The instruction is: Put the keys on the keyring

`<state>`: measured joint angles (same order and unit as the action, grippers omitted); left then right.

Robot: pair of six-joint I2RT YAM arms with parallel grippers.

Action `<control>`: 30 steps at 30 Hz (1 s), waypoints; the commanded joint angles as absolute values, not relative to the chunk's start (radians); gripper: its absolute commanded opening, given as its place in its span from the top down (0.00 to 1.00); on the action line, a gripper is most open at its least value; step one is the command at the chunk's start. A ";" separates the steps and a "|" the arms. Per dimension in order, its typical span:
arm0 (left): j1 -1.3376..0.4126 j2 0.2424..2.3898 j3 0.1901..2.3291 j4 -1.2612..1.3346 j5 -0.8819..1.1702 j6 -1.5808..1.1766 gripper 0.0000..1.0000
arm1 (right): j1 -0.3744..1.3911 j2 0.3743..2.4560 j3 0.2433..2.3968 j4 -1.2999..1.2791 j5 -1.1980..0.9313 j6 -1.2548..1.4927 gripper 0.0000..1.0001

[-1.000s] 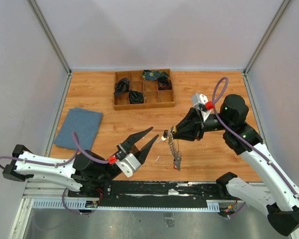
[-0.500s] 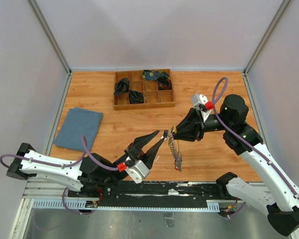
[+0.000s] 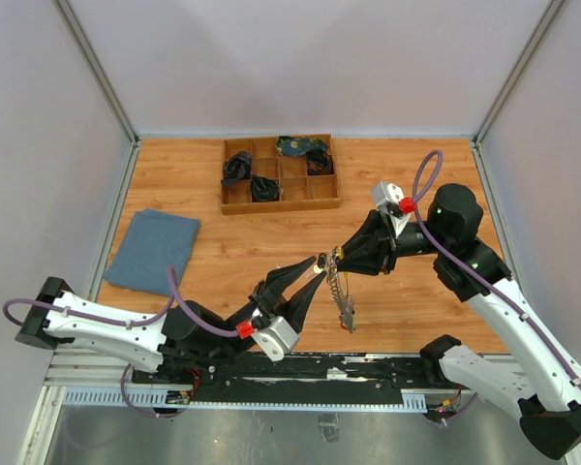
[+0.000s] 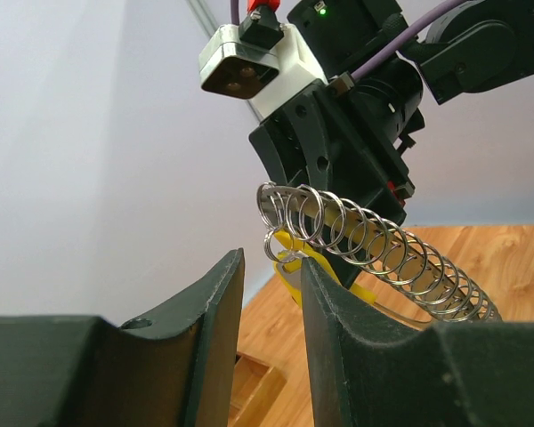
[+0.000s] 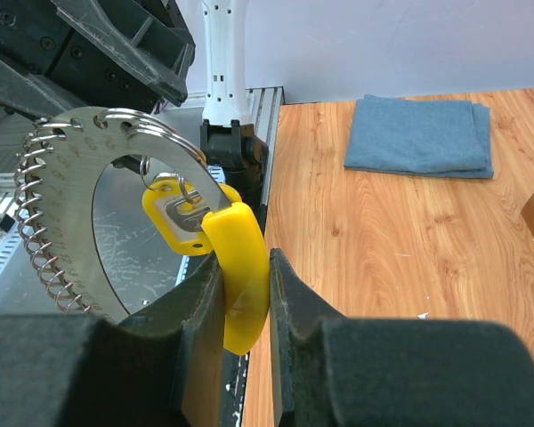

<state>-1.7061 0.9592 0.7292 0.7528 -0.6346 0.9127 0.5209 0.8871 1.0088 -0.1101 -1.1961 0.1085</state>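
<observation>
My right gripper (image 3: 337, 258) is shut on the yellow piece (image 5: 240, 267) of the keyring (image 5: 71, 142) and holds it above the table. The keyring is a flat metal loop strung with many small rings (image 4: 374, 245). A yellow tag (image 5: 173, 213) hangs on it. In the top view the loop hangs down, seen edge-on, with a red bit at the bottom. My left gripper (image 3: 310, 273) is open and empty. Its tips (image 4: 271, 267) sit just under the loop's end, with a small ring and the yellow tag (image 4: 289, 245) right above the gap.
A blue cloth (image 3: 153, 250) lies at the left of the table and shows in the right wrist view (image 5: 420, 133). A wooden compartment tray (image 3: 279, 174) with dark items stands at the back. Grey walls close in three sides.
My left arm has moved forward and right, bringing its fingertips up to the keyring, and its jaws have stayed about as open as before. The right arm and the keyring have not moved.
</observation>
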 commanded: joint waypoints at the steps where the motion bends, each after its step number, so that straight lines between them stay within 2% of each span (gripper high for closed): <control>1: -1.722 0.961 0.764 0.820 -0.641 0.925 0.62 | 0.511 0.872 1.040 -0.092 -1.207 0.129 0.99; 30: -1.724 0.986 0.762 0.865 -0.648 0.940 0.63 | 0.511 0.874 1.029 -0.067 -1.203 0.147 0.99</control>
